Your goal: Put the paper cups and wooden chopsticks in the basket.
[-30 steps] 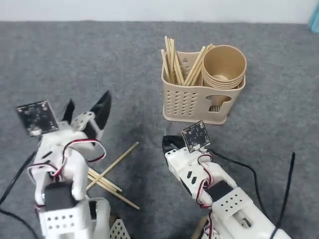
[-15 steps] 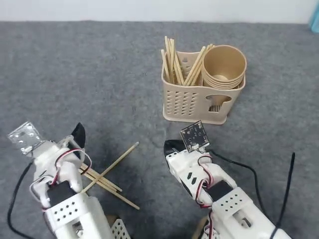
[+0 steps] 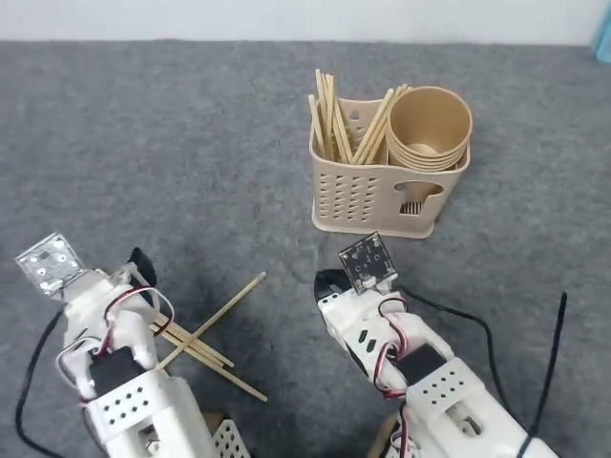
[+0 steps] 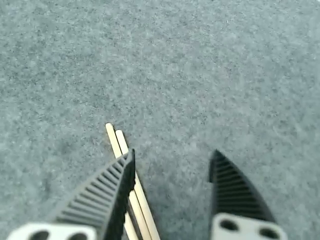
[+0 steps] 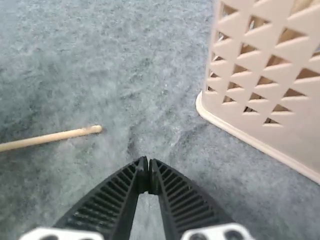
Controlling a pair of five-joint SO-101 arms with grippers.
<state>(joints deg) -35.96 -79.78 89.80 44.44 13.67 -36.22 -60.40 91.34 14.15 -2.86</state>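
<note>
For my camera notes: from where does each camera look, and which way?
High view: fixed above, looking down on basket, loose chopsticks, left arm, right arm.
Left wrist view: on left arm, facing carpet; open left gripper by the loose chopsticks.
Right wrist view: on right arm, facing carpet; shut right gripper, basket beside.
Shared: high and right wrist views both show the basket.

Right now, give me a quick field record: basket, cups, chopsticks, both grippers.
basket: upright on the carpet
paper cups: stacked inside the basket
chopsticks in basket: several, standing beside the cups
loose chopsticks: a few, crossed on the carpet by the left arm
left gripper: open, one finger over the loose chopsticks' ends
right gripper: shut, empty, low near the basket
</note>
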